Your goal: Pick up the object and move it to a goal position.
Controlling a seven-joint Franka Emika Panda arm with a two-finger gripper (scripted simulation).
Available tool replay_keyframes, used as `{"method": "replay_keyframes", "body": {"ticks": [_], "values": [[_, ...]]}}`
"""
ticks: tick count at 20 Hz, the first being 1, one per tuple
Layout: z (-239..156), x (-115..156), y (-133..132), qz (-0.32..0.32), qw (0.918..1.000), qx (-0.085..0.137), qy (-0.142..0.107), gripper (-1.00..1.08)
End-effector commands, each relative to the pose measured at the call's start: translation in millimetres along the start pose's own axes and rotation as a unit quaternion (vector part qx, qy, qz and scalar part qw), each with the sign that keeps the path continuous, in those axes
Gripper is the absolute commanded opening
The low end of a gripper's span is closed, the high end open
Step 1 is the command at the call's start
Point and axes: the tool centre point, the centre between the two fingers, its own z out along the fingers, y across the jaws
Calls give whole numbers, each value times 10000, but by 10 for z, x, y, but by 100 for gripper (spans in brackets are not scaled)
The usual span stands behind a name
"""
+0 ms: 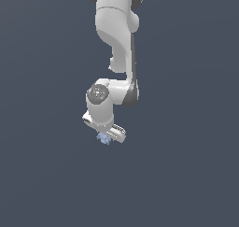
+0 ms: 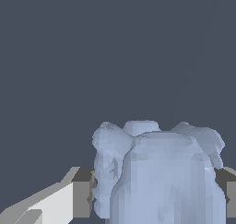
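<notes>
Object (image 2: 161,172) clamped between fingers (image 2: 82,197)

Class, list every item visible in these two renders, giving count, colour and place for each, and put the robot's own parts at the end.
object: one, pale blue, lumpy with small knobs, sitting between the gripper's fingers; in the exterior view it peeks out just below the gripper.
ground: one, plain dark grey-blue, fills the background of both views.
arm: one, white with dark joints, reaching down from the top of the exterior view.
gripper: one, white, at the arm's lower end, closed on the object.
fingers: two, white with grey pads, either side of the object.
</notes>
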Motion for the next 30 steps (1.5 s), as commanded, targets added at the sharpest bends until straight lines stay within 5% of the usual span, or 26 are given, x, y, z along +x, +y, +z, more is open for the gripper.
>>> {"method": "replay_keyframes", "body": {"ticks": [1,22,30], "values": [[-119,-33,-37,-3,10000,4,6,-100],[-2150,-642,-623,2,10000,-2,10,-100],[-2650,-770,-783,-1,10000,0,9,-100]]}}
